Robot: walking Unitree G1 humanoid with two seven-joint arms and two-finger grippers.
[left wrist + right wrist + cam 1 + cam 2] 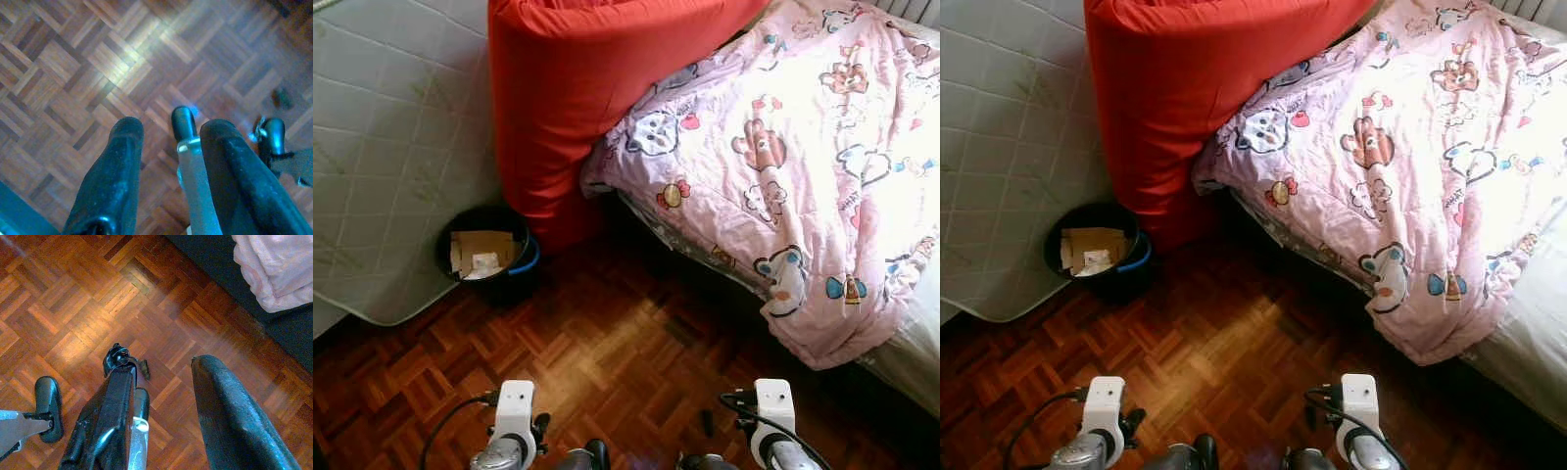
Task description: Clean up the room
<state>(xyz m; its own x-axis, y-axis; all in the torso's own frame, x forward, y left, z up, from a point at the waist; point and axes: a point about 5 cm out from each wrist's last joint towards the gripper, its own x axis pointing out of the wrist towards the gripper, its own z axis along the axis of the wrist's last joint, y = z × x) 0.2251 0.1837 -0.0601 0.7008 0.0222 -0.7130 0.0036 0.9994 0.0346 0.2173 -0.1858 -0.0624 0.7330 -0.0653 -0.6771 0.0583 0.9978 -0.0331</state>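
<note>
1. Lying on the parquet floor (pixel 607 343) near your right arm is a small dark scrap (pixel 145 368), well apart from the black bin (pixel 489 257), which holds cardboard and paper.
2. Your right gripper (pixel 161 382) hangs low over the scrap with its fingers released; your left gripper (pixel 166 147) also hangs spread, holding nothing.
3. You seem to be between pickups. If the scrap is litter, lower the right fingers around it.
4. A pink quilt (pixel 803 166) droops off the bed beside a red mattress (pixel 578 88).

Bin (pixel 487 257) w/ cardboard (pixel 481 250) left, btwn mattress (pixel 391 147) & cushion (pixel 578 98) — bed (pixel 822 147) right.
</note>
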